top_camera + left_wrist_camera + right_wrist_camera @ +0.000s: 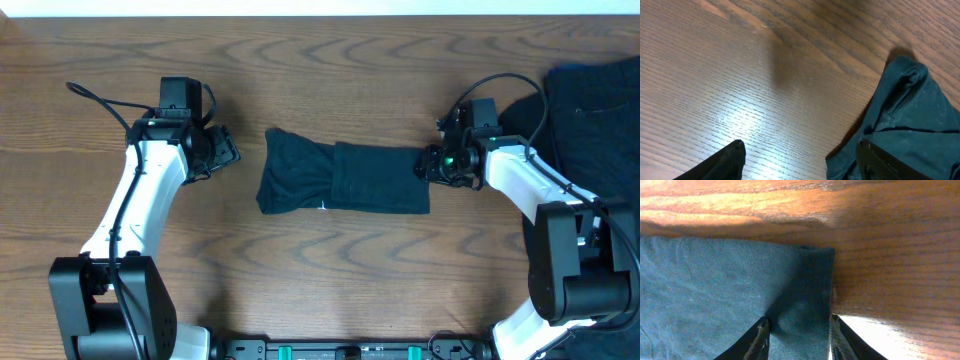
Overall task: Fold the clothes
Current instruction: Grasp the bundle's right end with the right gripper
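**Dark clothes on a wooden tabletop, one piece folded**

Overhead: the folded garment (340,178) lies in the middle of the tabletop (330,280). The left hand (222,150) is near its left end, apart from it. The right hand (432,165) is at its right edge, and its tips are hard to see. A second dark heap (600,110), right of the garment, is cut off by the frame.

Left wrist: the fingers (732,157) are spread over bare wood, with the garment's corner behind one of them.

Right wrist: the fingers (759,340) stand apart, and the garment's edge lies between them.
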